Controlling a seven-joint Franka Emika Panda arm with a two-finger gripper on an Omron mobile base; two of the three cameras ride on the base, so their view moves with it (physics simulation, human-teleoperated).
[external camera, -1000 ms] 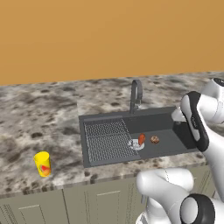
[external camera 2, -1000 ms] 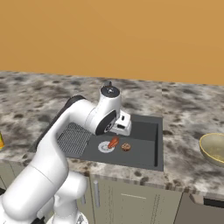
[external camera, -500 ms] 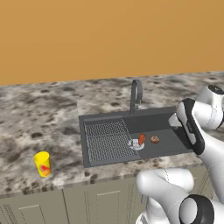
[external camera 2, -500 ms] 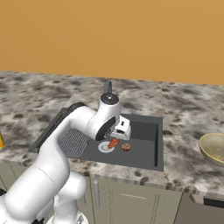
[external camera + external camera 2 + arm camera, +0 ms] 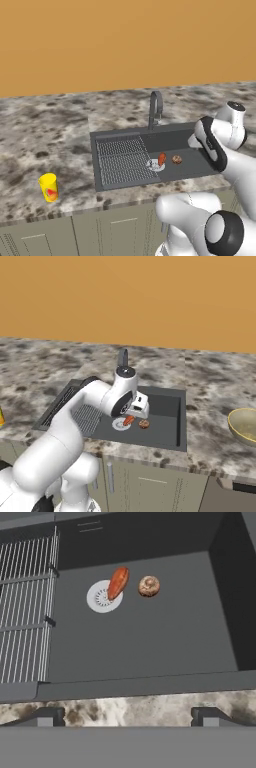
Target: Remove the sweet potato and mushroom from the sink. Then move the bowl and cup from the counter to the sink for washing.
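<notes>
Gripper (image 5: 127,714) released, jaws wide apart, above near sink (image 5: 150,684) rim, holding nothing. Further in basin: sweet potato (image 5: 118,582) lying partly over drain (image 5: 102,597), mushroom (image 5: 149,586) just beside it. Cup (image 5: 49,187) on counter (image 5: 45,140) left, bowl (image 5: 244,425) right.

sweet potato (image 5: 118,582) and mushroom (image 5: 149,586) lie in sink (image 5: 150,642)

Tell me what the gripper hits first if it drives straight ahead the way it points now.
Probably the bare floor of the sink, short of the sweet potato and mushroom. The gripper has open jaws over the front edge; depth is uncertain.
</notes>
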